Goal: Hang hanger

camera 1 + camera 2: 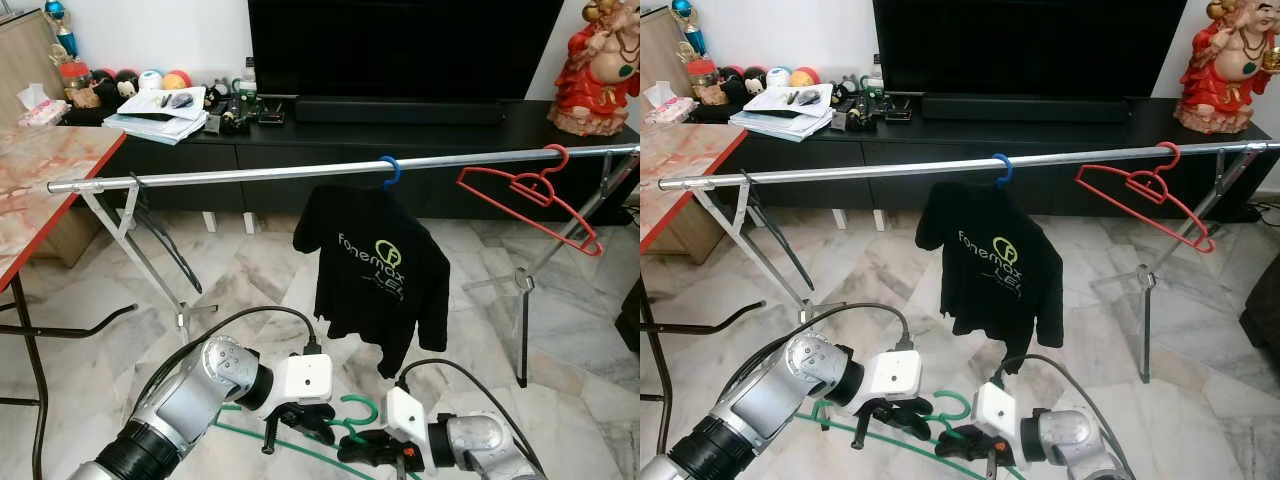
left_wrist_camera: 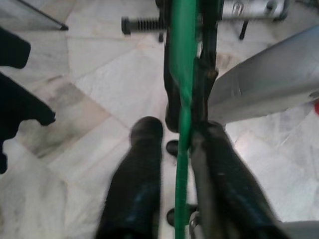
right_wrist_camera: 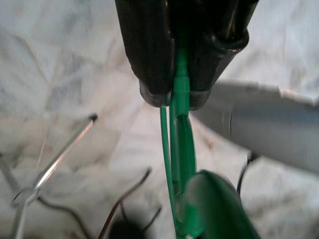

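**Holding the green hanger low, with the rail far ahead**

Gripping the green hanger down near the floor, we have both grippers on it. Our right gripper is pinched tight on the thin green wire close under the hook; its wrist view shows both black fingers pressed flat against the wire. Our left gripper sits just to the left on the shoulder bar; its wrist view shows the wire running between its fingers, one pressed against it, the other a little apart, so we judge it narrow and guiding more than clamping.

We judge the hanger light, thin and somewhat springy, with a smooth coating that could twist or slide in a hard pinch. Holding near the neck, as the right gripper does, seems best, since it leaves the hook free to go over the rail.

Both forearms are bent inward and low, wrists nearly meeting over the marble floor.

Farther off, the metal rail spans left to right. A black T-shirt hangs mid-rail on a blue hanger, and a red hanger hangs toward the right. The bare stretch left of the shirt looks the easiest spot.
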`<state>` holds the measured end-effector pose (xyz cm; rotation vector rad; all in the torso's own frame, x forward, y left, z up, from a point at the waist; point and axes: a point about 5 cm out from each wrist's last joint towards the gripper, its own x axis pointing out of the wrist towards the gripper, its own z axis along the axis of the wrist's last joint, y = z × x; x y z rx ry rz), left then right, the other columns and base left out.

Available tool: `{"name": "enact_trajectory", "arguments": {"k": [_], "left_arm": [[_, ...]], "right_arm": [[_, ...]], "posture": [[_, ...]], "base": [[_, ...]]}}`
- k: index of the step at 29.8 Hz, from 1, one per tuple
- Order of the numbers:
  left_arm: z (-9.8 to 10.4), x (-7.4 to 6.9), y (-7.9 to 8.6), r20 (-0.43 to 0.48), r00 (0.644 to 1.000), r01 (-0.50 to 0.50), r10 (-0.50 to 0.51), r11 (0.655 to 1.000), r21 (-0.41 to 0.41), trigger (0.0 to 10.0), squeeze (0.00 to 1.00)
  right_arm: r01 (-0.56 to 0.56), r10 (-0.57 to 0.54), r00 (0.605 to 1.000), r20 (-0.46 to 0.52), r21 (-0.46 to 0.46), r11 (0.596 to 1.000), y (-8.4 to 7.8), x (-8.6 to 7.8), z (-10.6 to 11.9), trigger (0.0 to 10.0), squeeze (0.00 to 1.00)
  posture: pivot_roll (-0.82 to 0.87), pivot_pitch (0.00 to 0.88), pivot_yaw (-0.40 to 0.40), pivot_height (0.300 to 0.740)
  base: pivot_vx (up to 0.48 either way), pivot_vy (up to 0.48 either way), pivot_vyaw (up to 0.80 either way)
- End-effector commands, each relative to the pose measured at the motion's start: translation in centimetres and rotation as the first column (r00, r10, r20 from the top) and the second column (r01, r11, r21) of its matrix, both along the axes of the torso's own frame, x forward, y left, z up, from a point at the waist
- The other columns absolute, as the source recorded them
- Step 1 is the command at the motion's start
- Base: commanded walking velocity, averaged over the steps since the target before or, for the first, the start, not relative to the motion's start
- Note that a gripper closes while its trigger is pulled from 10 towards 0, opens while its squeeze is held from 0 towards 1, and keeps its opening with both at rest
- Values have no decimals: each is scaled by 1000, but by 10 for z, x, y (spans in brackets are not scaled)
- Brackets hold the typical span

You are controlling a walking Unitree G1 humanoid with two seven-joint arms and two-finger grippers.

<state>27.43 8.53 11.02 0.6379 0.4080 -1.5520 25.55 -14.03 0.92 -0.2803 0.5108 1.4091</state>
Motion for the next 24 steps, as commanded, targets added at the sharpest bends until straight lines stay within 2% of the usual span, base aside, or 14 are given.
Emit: {"name": "enact_trajectory", "arguments": {"k": [1,7,9,11,12,14,15,17,18,20,21,22,23,24], "left_arm": [[8,0,4,11,1000,2,-1,1000,-23,10000,1000],[9,-5,20,-31,999,7,-6,1000,17,10000,1000],[6,-4,34,-28,999,-42,43,998,45,10000,1000],[4,-3,39,-26,997,-71,73,996,50,10000,1000],[-4,2,51,9,984,-176,176,982,67,10000,1000],[-13,6,61,32,958,-286,284,955,74,10000,1000],[-32,10,76,45,896,-445,442,892,85,10000,0],[-54,8,93,98,821,-570,562,810,136,10000,0],[-60,6,99,124,797,-603,591,782,157,10000,0],[-80,-2,108,57,699,-711,713,686,154,10000,0],[-98,-12,116,-7,580,-802,814,573,168,10000,0],[-98,-12,116,-7,580,-802,814,573,168,10000,0],[-113,-21,125,4,487,-857,874,476,198,10000,0],[-121,-26,131,30,433,-881,901,416,224,10000,0]], "right_arm": [[-23,21,999,-36,-59,998,-3,-12,-12,0,0],[73,-69,997,22,-199,977,-16,-18,-27,0,0],[204,-180,978,108,-287,936,-26,-14,-32,0,0],[274,-242,960,141,-299,914,-29,-11,-33,0,0],[475,-456,880,135,-267,838,-37,-5,-35,0,0],[625,-620,778,99,-221,749,-43,-2,-35,0,0],[773,-773,629,82,-172,611,-51,3,-34,0,0],[883,-885,460,75,-146,447,-61,5,-35,0,0],[911,-914,400,73,-143,387,-65,5,-35,0,0],[963,-967,252,37,-104,247,-72,4,-36,0,0],[983,-986,166,14,-78,165,-76,2,-36,0,0],[983,-986,166,14,-78,165,-76,2,-36,0,0],[991,-993,118,27,-61,116,-77,1,-36,0,0],[994,-994,97,42,-53,95,-77,1,-36,0,0]], "posture": [[7,39,-14,740],[8,37,-12,740],[9,39,-12,740],[13,46,-11,740],[20,54,-13,740],[30,56,-11,740],[27,60,-6,740],[20,64,-2,740],[20,67,2,740],[27,69,9,740],[25,67,13,740],[25,67,13,740],[19,70,18,740],[14,68,23,740]], "base": [[0,0,0],[0,0,0],[0,0,0],[0,0,0],[0,0,0],[0,0,0],[0,0,0],[0,0,0],[0,0,0],[0,0,0],[0,0,0],[0,0,0],[0,0,0],[0,0,0]]}}
